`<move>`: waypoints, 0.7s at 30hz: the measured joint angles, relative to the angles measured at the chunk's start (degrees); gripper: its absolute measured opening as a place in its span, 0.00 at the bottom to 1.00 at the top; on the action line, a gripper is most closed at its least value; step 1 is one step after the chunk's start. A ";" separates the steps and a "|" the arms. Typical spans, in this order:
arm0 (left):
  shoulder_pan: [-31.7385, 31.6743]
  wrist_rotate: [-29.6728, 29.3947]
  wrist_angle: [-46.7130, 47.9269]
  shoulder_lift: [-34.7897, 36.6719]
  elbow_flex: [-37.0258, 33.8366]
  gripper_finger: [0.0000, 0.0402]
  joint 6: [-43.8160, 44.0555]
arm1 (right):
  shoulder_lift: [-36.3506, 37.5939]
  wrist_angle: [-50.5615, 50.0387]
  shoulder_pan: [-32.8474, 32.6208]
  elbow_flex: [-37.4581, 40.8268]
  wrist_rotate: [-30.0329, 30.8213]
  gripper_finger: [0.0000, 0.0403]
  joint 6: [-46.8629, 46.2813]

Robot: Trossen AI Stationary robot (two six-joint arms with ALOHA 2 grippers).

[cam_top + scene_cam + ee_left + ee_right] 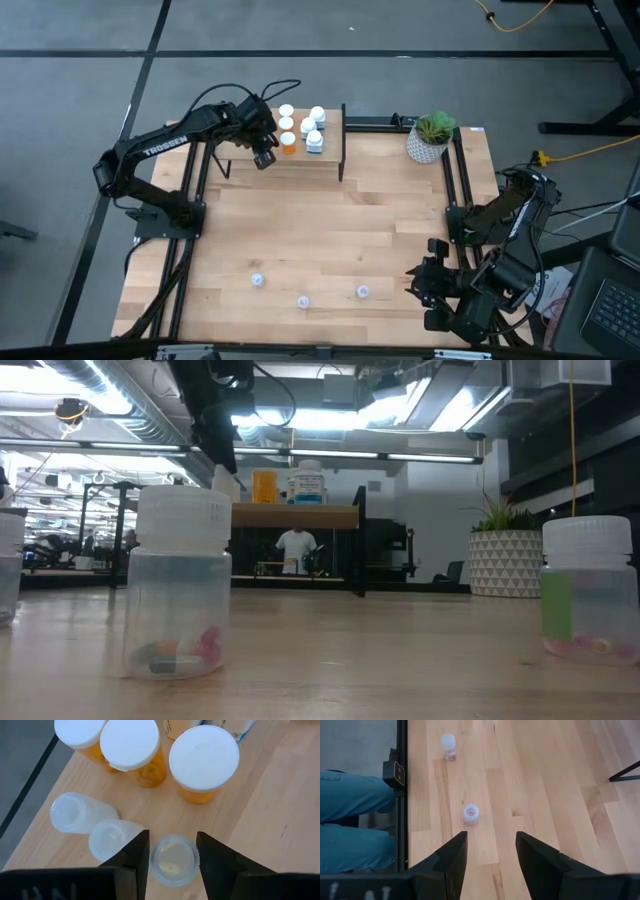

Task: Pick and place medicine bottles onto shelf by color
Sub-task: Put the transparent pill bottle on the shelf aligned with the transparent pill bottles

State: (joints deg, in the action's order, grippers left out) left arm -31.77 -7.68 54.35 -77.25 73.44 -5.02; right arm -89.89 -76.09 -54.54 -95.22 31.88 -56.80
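Observation:
The shelf (330,150) stands at the table's far side. On it are three orange bottles with white caps (202,762), white bottles (314,128) beside them, and two pale vials (75,812). My left gripper (264,155) reaches over the shelf's left part, pointing down, and is part open around a third pale vial (174,861). Three more pale vials (303,301) stand on the table near its front edge. My right gripper (418,285) waits open and empty at the near right, pointing toward those vials (471,813). My left gripper has the pale vial between its two fingers (137,855), which stand on opposite sides of its round cap (187,865). The fingers come from above, pointing down. The vial is upright, just left of the orange bottles. Whether its base rests on the shelf top does not show.
A white pot with a green plant (431,138) stands at the far right corner. Black frame rails (458,190) run along the table's sides. A person's legs in blue jeans (350,815) are by the table's near edge. Bare wood lies between the shelf and the front vials.

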 joint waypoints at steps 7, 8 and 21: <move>0.00 -0.14 0.02 0.00 -0.01 0.31 -0.74 | 0.00 -0.02 0.00 0.00 -0.02 0.43 -0.09; 0.00 -0.12 0.02 0.00 0.01 0.31 -1.10 | 0.00 -0.02 -0.02 0.00 -0.02 0.43 -0.09; -1.38 -0.27 0.26 0.00 0.00 0.37 -1.16 | 0.00 -0.02 -0.02 0.00 -0.02 0.43 -0.15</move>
State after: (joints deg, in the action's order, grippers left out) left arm -33.15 -7.94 54.61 -77.25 73.44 -6.17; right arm -89.89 -76.12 -54.57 -95.22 31.86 -56.95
